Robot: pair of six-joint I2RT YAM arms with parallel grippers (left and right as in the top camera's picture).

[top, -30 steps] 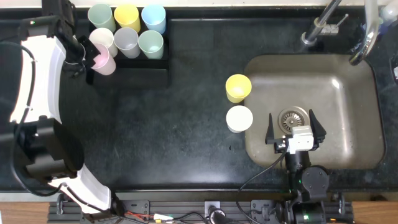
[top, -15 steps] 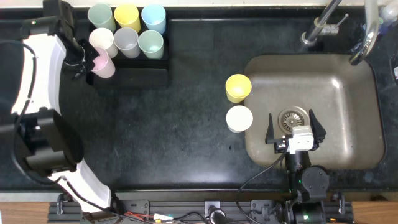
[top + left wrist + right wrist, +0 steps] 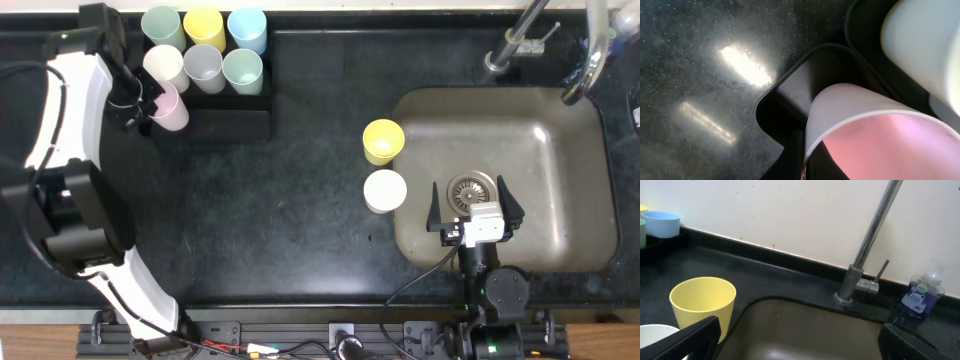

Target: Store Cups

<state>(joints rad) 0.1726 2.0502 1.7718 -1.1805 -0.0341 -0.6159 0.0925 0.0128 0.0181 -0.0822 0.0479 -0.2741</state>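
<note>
My left gripper (image 3: 148, 100) is shut on a pink cup (image 3: 170, 106) at the front left corner of the black rack (image 3: 235, 118). In the left wrist view the pink cup (image 3: 875, 135) hangs tilted over an empty rack slot (image 3: 807, 87), beside a white cup (image 3: 925, 45). The rack holds green (image 3: 162, 22), yellow (image 3: 204, 26), blue (image 3: 247, 28), cream (image 3: 164, 62), grey (image 3: 204, 64) and mint (image 3: 242, 70) cups. A yellow cup (image 3: 383, 140) and a white cup (image 3: 385, 190) stand on the counter left of the sink. My right gripper (image 3: 475, 205) is open, held above the sink.
The steel sink (image 3: 560, 130) with its drain (image 3: 470, 188) fills the right side. A faucet (image 3: 870, 240) and a blue soap bottle (image 3: 921, 296) stand behind it. The right wrist view also has the yellow cup (image 3: 702, 305) near the sink's edge.
The left arm has lowered at the rack, and the pink cup has shifted slightly over the front left slot. The right arm has not moved.
</note>
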